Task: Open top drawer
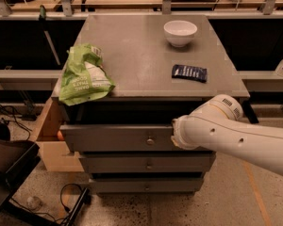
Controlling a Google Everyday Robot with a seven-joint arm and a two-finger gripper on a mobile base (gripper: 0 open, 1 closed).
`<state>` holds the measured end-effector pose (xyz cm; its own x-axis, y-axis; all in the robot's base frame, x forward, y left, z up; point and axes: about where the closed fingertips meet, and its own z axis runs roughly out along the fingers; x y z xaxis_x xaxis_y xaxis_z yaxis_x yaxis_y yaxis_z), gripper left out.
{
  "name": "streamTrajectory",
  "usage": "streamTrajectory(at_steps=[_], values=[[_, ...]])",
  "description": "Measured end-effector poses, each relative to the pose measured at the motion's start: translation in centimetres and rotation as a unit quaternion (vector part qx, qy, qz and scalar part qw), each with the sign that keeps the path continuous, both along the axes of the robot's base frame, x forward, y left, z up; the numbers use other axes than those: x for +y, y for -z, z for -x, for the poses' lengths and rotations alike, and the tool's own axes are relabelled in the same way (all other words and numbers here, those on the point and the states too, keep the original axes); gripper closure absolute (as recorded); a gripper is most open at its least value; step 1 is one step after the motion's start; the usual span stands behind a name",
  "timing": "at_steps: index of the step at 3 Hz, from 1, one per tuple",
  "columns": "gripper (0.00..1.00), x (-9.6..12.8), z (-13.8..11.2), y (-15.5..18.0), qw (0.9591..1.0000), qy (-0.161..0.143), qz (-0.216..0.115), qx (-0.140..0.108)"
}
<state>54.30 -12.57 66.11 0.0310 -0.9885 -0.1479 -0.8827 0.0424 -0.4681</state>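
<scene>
The top drawer (113, 138) is a wide grey front with a small round metal knob (150, 140). It stands a little out from the grey cabinet, with a dark gap above it. My white arm reaches in from the right. My gripper (176, 134) is at the drawer front just right of the knob, hidden behind the wrist.
On the cabinet top lie a green chip bag (84, 79), a white bowl (180, 32) and a blue packet (189, 72). Two shorter grey drawers (146, 164) sit below. A light wooden box drawer (49, 135) sticks out at the left. Cables (68, 197) lie on the floor.
</scene>
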Motion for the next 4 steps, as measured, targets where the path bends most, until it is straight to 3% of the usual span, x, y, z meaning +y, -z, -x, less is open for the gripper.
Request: streamTrajectory(at_steps=[2, 3, 4], values=[[0.35, 0.00, 0.00, 0.00, 1.0000, 0.000, 0.000, 0.000], [0.04, 0.00, 0.01, -0.06, 1.0000, 0.000, 0.000, 0.000], [0.00, 0.00, 0.02, -0.13, 1.0000, 0.000, 0.000, -0.001]])
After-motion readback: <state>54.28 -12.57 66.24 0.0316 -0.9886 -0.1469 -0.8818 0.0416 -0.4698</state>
